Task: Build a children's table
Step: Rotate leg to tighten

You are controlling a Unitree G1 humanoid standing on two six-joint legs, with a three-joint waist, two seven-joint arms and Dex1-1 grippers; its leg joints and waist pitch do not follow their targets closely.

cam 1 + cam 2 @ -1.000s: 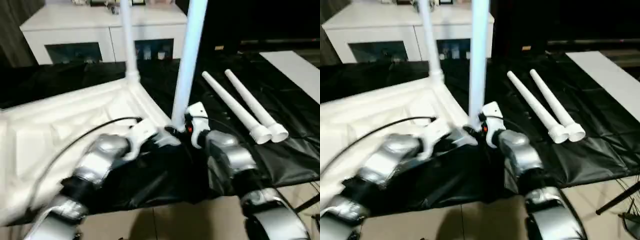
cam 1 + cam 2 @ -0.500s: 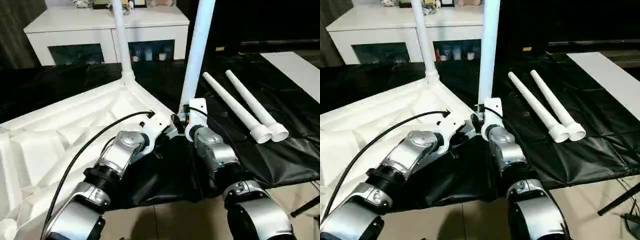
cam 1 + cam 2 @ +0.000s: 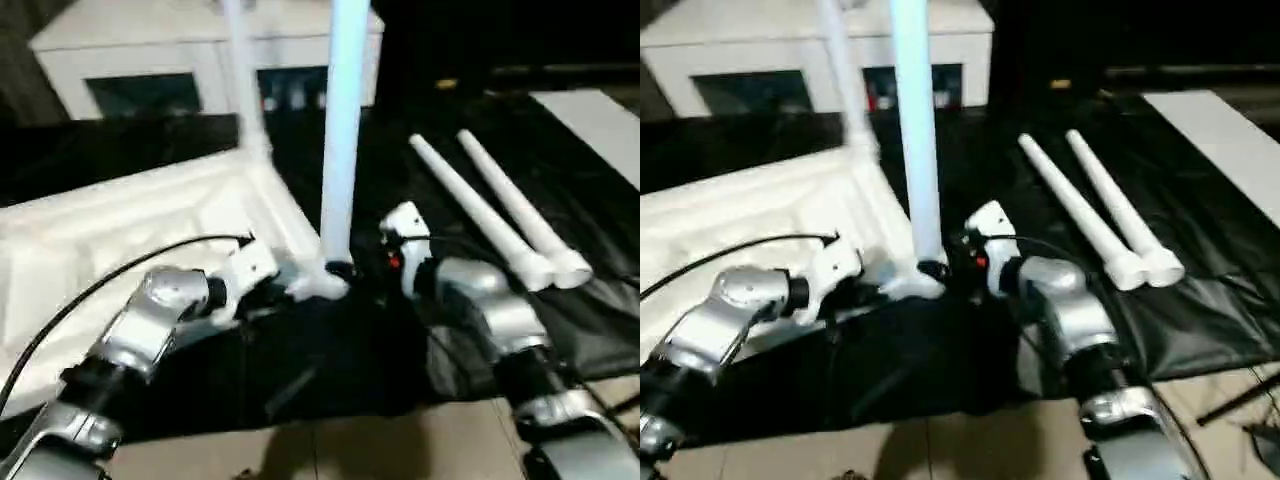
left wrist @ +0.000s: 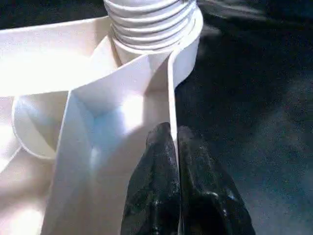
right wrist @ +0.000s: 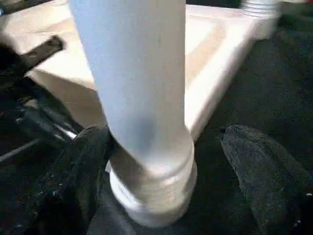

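No readable text, label, brand, number or sign shows anywhere.

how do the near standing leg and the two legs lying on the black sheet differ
The near tapered white tube leg stands upright in the white plastic tabletop corner socket; the two spare white tube legs lie flat side by side on the black sheet. Its ribbed end is seated; theirs are exposed. All look like matching tubes.

The tabletop (image 3: pixel 130 225) is lain left of the right gripper (image 5: pixel 161 161), between whose fingers an upright leg (image 3: pixel 340 150) is socketed; two loose legs (image 3: pixel 490 215) lie to its right.
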